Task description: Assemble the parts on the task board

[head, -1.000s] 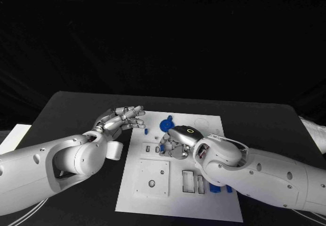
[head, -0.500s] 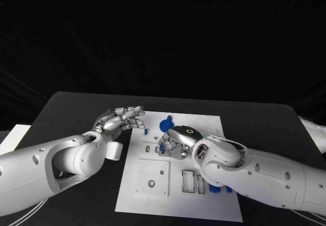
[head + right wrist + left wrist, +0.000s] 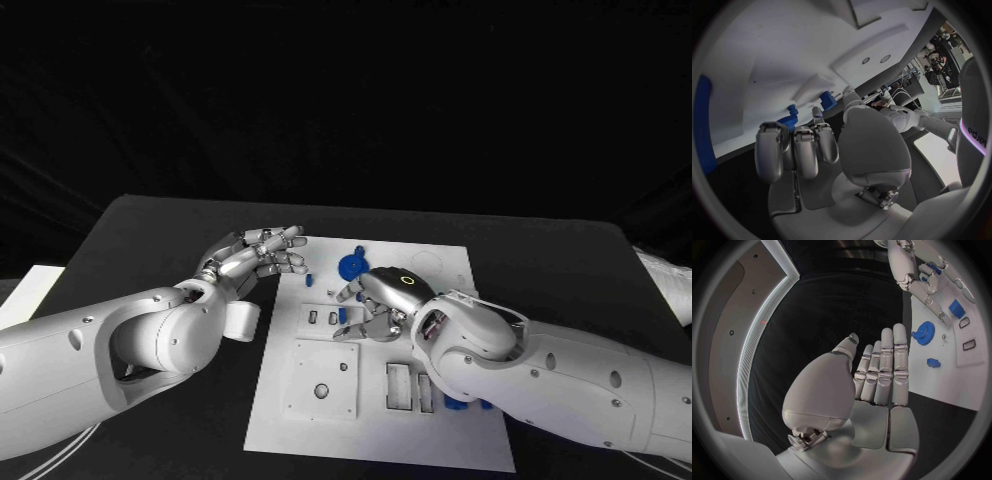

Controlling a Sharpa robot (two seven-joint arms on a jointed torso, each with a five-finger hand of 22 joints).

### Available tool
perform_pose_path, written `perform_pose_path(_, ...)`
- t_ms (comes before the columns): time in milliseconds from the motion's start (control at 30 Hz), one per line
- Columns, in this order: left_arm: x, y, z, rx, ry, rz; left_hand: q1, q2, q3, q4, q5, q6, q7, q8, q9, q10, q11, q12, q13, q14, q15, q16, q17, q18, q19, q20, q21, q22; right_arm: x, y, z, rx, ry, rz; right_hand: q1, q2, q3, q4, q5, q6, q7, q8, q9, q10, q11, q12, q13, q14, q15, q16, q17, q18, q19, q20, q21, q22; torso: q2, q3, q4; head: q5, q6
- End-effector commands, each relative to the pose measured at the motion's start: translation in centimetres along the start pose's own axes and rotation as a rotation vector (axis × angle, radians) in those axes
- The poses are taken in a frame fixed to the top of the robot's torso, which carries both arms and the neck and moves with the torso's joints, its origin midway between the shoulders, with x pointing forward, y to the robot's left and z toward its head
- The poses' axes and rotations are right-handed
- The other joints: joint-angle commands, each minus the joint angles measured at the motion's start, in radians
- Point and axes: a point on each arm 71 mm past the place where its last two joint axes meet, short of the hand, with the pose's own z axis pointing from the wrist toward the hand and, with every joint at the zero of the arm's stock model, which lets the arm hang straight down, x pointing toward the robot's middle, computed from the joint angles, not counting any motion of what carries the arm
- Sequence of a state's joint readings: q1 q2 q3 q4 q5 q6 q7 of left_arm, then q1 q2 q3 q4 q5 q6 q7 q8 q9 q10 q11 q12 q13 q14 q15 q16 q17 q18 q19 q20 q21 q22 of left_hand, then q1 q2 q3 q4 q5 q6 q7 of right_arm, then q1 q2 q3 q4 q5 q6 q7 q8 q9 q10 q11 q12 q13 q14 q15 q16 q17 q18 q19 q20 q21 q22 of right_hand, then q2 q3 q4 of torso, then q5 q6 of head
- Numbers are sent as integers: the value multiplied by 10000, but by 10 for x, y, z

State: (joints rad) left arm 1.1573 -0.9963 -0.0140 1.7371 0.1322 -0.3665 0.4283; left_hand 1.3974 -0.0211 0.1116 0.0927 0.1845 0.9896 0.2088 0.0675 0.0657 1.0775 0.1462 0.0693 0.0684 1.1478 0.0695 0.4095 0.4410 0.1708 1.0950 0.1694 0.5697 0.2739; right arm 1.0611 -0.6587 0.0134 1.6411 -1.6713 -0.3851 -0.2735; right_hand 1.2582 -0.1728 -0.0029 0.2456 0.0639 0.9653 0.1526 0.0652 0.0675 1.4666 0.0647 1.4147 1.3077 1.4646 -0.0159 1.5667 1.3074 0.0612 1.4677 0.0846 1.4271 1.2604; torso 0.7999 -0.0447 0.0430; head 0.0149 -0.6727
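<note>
Left hand: the left hand (image 3: pixel 260 256) hovers over the black table (image 3: pixel 144 240) at the far-left corner of the task board (image 3: pixel 433 265); its fingers (image 3: pixel 886 365) are straight, side by side and slightly spread, and they hold nothing.
Right hand: the right hand (image 3: pixel 378 300) is low over the middle of the board, back upward, fingers (image 3: pixel 795 147) curled down toward the white surface; I cannot tell whether a small part is pinched under them.
Blue gear: the blue gear (image 3: pixel 355 266) lies on the board just beyond the right hand's fingertips and just beside the left hand's fingertips, between the two hands; in the left wrist view it lies near the tips of that hand's fingers (image 3: pixel 923 333).
Small blue piece: a small blue piece (image 3: pixel 309 280) lies on the board's edge just below the left hand's fingers, apart from the gear.
Blue peg: a blue peg (image 3: pixel 342 315) stands in the board right at the right hand's fingertips; contact cannot be told.
Blue parts by the forearm: blue parts (image 3: pixel 459 402) show on the board at the underside of the right forearm, well behind the right hand.
Slots: rectangular slots (image 3: pixel 400 385) and a square plate (image 3: pixel 326 377) with holes lie behind the right hand, nearer the robot.
</note>
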Motion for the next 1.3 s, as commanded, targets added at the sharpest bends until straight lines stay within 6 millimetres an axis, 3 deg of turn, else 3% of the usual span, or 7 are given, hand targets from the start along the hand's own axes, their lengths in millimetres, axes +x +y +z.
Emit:
perform_pose_path(33, 1, 0, 1, -28, 275, 156, -161, -108, 34, 7, -33, 52, -106, 16, 2, 172, -113, 35, 26, 331, -94, 148, 106, 136, 110, -75, 207, 86, -12, 9, -5, -1094, -1446, 590, 294, -137, -341, 470, -51, -134, 40, 15, 1, 45, 62, -85, 1541, 1062, 77, 41, 2634, -2, -17, 51, -50, -32, -6, 12, -9, 26, 7)
perform_pose_path(267, -2, 4, 4, -547, 394, 1182, -618, -341, -50, 210, -52, 561, -507, 169, 68, 2001, -681, 709, 414, 2391, -671, 1949, 1481, 152, 1276, -587, 1516, 763, -34, 9, -19, -2211, -2624, 1492, 553, 257, -525, 454, 97, -261, 87, 7, 3, 23, 97, -92, 1521, 1062, 114, 41, 2634, 1, -30, 90, -64, -52, -37, 35, -31, 32, 43)
perform_pose_path(400, -2, 10, 5, -1324, 672, 2100, -583, -461, 9, 181, -70, 937, -876, 305, 168, 3215, -1053, 1686, 1114, 3830, -1100, 8001, 7400, -290, 2546, -992, 4307, 4072, -53, -4, -26, -2261, -2559, 2541, 889, 709, -294, 320, 274, -85, 37, 106, 44, 4, 59, -111, 1500, 1041, 91, -7, 2551, 29, -87, 83, -135, -185, -118, 77, -50, 66, 32)
perform_pose_path(533, -2, 14, 10, -2636, 1194, 3474, -997, -350, -31, 497, -46, 1182, -1080, 681, 395, 3050, -1241, 3897, 3089, 4089, -1324, 10986, 10561, -677, 2985, -1083, 6210, 6481, -79, -31, -33, -1427, -2316, 4145, 1115, 1032, -212, 133, 591, -34, 12, 123, 43, -163, 29, -360, 1325, 970, 57, -170, 2284, 95, -227, 50, -328, -539, -235, 152, -95, 131, 8)
perform_pose_path(733, 3, 11, 21, -5212, 2279, 6589, -1938, -278, -639, 1538, -202, 1000, -1212, 1485, 857, 2667, -1409, 8696, 7804, 4230, -1299, 11613, 11298, -843, 3473, -1270, 7262, 8052, -122, -77, -53, -42, -2662, 5433, 1166, 1221, -228, 12, 861, -25, 6, 121, 39, -178, 19, -382, 1300, 962, 45, -194, 2250, 103, -246, 36, -369, -595, -407, 246, -139, 189, -51)
perform_pose_path(1000, 16, -3, 42, -6472, 2872, 11087, -2428, 73, -1508, 1963, -768, 807, -1399, 2839, 1754, 2362, -1519, 10268, 9350, 4230, -1434, 11613, 11298, -993, 3785, -1358, 7747, 8929, -148, -125, -74, 1297, -3183, 5550, 1175, 1251, -246, -27, 939, -15, 2, 124, 40, -179, 16, -388, 1293, 955, 40, -213, 2222, 107, -251, 31, -382, -616, -585, 401, -146, 256, -195)
perform_pose_path(1300, 50, -5, 72, -6484, 3394, 14177, -2917, 291, -2697, 1986, -1353, 7, -1729, 5289, 4035, 2703, -1804, 11544, 10692, 4230, -1645, 11613, 11298, -1192, 4049, -1574, 8511, 10198, -154, -143, -81, 1831, -3260, 5354, 1196, 1282, -290, -108, 1107, -7, -3, 125, 39, -178, 7, -393, 1281, 951, 32, -227, 2203, 110, -253, 23, -398, -640, -692, 505, -168, 266, -298)
